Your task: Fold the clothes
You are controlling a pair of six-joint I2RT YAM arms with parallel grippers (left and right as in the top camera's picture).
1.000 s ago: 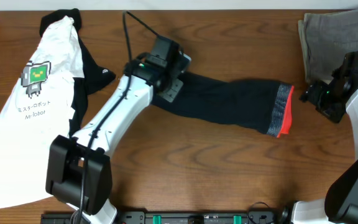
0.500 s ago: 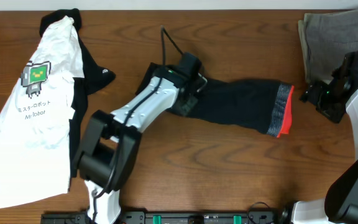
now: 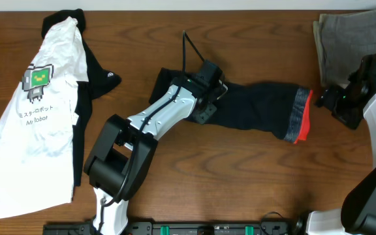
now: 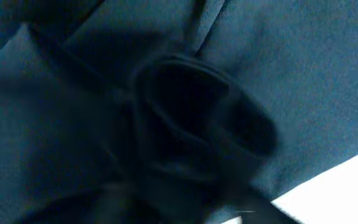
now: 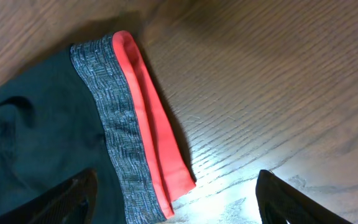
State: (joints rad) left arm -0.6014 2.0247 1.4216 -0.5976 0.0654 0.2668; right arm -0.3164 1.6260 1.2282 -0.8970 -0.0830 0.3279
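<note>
The clothes, black trousers (image 3: 260, 108), lie folded across the table's middle, their grey waistband (image 3: 297, 116) edged in coral red at the right end. My left gripper (image 3: 212, 101) rests low on the trousers' left part, and its fingers stand apart over the cloth. The left wrist view is filled with blurred dark cloth (image 4: 291, 74) bunched into a fold, and no finger can be made out there. My right gripper (image 3: 331, 103) hovers just right of the waistband (image 5: 114, 118). This right gripper (image 5: 179, 199) is open and holds nothing.
A white T-shirt (image 3: 38, 111) with a green robot print lies at the left over a black garment (image 3: 100, 75). Grey-olive folded trousers (image 3: 344, 39) sit at the back right, behind my right arm. Bare wood table (image 3: 240, 176) runs along the front.
My left gripper has travelled right, lowering the part of the trousers it held. Its fingers have since spread apart. The right arm has stayed put.
</note>
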